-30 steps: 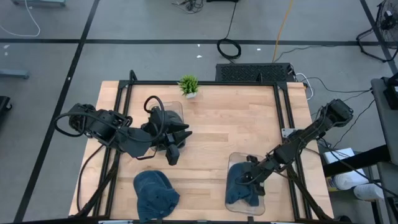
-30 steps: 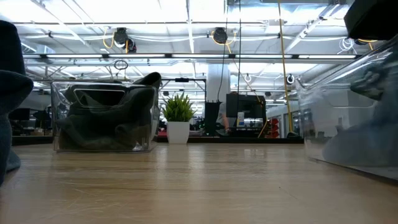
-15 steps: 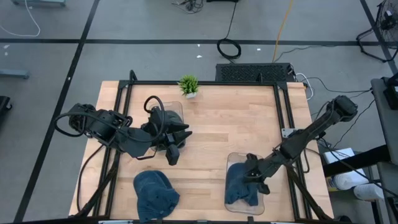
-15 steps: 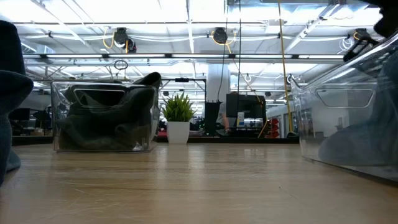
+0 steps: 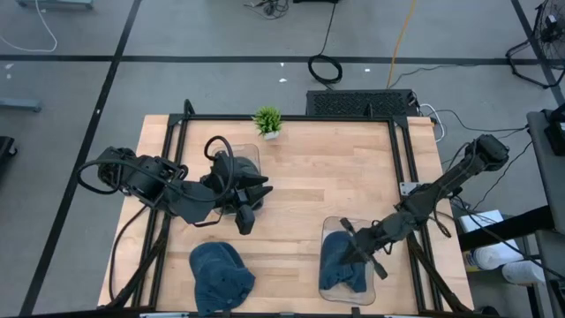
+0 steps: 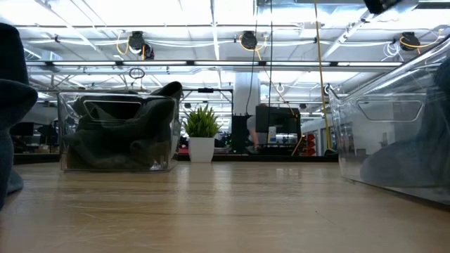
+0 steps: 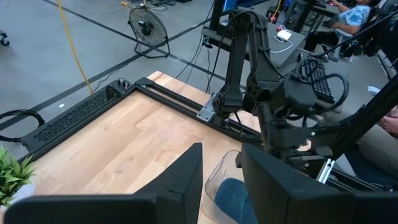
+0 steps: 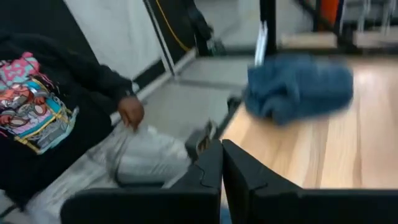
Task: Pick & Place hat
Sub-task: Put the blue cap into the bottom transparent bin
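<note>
A blue hat lies flat on the table near its near edge and also shows in the right wrist view. A second blue hat sits inside the clear right box, which stands on the table. My right gripper hangs above that box, shut on nothing, its fingers together. A dark hat fills the clear left box. My left gripper waits beside that box, open.
A small potted plant stands at the table's far edge. Bare wood lies between the two boxes. A person in a black printed shirt sits beyond the table's near edge. Dark frame rails border the table.
My right gripper has risen from the right box, shrinking toward the top of the low view. The blue hat has stayed inside the box. My left arm has kept still.
</note>
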{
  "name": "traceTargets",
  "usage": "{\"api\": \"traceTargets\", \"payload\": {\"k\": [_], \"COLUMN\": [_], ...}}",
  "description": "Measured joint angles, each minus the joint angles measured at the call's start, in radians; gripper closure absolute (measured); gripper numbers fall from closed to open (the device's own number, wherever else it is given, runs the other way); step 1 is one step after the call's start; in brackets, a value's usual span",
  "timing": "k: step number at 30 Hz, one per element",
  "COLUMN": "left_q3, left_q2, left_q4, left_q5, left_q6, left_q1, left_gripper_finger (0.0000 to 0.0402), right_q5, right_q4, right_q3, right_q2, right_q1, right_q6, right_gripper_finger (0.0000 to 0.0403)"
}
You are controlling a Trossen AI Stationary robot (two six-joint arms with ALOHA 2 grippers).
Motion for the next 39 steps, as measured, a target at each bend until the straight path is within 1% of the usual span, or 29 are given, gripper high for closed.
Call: {"api": "traceTargets", "payload": {"k": [3, 7, 9, 12, 14, 19, 23, 26, 28, 30, 32, 35, 39], "left_q3": [0.000, 0.000, 0.000, 0.000, 0.000, 0.000, 0.000, 0.000, 0.000, 0.000, 0.000, 0.000, 0.000], "left_q2": [0.000, 0.000, 0.000, 0.000, 0.000, 0.000, 0.000, 0.000, 0.000, 0.000, 0.000, 0.000, 0.000], "left_q4": [0.000, 0.000, 0.000, 0.000, 0.000, 0.000, 0.000, 0.000, 0.000, 0.000, 0.000, 0.000, 0.000], "left_q5": [0.000, 0.000, 0.000, 0.000, 0.000, 0.000, 0.000, 0.000, 0.000, 0.000, 0.000, 0.000, 0.000], "left_q6": [0.000, 0.000, 0.000, 0.000, 0.000, 0.000, 0.000, 0.000, 0.000, 0.000, 0.000, 0.000, 0.000], "left_q1": [0.000, 0.000, 0.000, 0.000, 0.000, 0.000, 0.000, 0.000, 0.000, 0.000, 0.000, 0.000, 0.000], "left_gripper_finger": [0.0282, 0.0282, 0.0282, 0.0282, 0.0282, 0.0282, 0.0282, 0.0282, 0.0282, 0.0282, 0.0282, 0.0282, 0.0282], "right_q5": [0.000, 0.005, 0.049, 0.144, 0.191, 0.296, 0.399, 0.521, 0.568, 0.557, 0.517, 0.454, 0.338], "right_q4": [0.096, 0.163, 0.206, 0.288, 0.302, 0.300, 0.302, 0.304, 0.306, 0.303, 0.303, 0.302, 0.303], "right_q3": [-0.024, -0.055, -0.074, -0.104, -0.123, -0.196, -0.261, -0.299, -0.325, -0.349, -0.372, -0.399, -0.430], "right_q2": [-0.003, -0.002, -0.002, -0.011, -0.034, -0.153, -0.296, -0.399, -0.449, -0.482, -0.500, -0.502, -0.502], "right_q1": [0.000, 0.000, 0.000, 0.000, 0.000, 0.000, -0.014, -0.075, -0.136, -0.200, -0.270, -0.374, -0.447], "right_q6": [-0.102, -0.194, -0.230, -0.280, -0.296, -0.310, -0.381, -0.404, -0.404, -0.403, -0.391, -0.329, -0.248], "right_gripper_finger": [0.0403, 0.0403, 0.0403, 0.0403, 0.0403, 0.0403, 0.0403, 0.0403, 0.0403, 0.0403, 0.0403, 0.0403, 0.0403]}}
